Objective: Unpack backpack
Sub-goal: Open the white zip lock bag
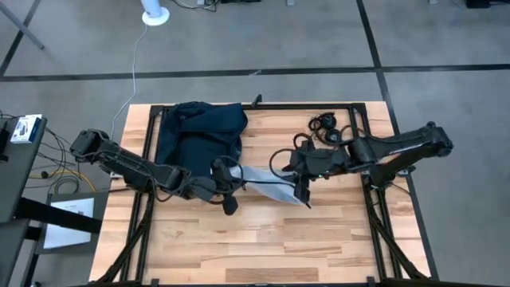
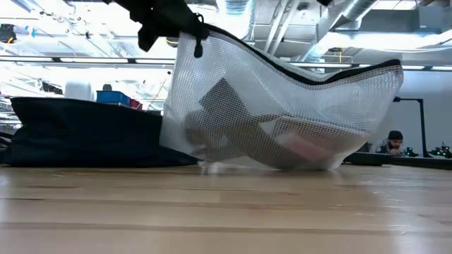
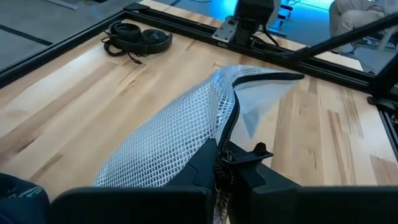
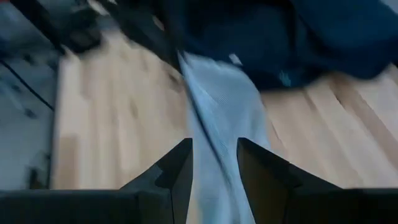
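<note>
Counter [image 1: 263, 247]: pale wood planks, sitting inside a black metal frame [image 1: 374, 199].

Lying on it, toward far left: backpack [image 1: 199, 131], dark navy, slumping flat, filling the far-left corner area.

Resting just beside the backpack, near counter middle: white mesh pouch [image 1: 275, 185] with dark zip edge, its bottom touching the wood in the low view [image 2: 282, 134], upper edge hanging raised; flat items showing dimly inside, not identifiable.

Lying toward far right: black headphones with coiled cable [image 1: 325, 127], well apart from the backpack, near the frame rail.

Remaining near half showing bare wood grain.
</note>
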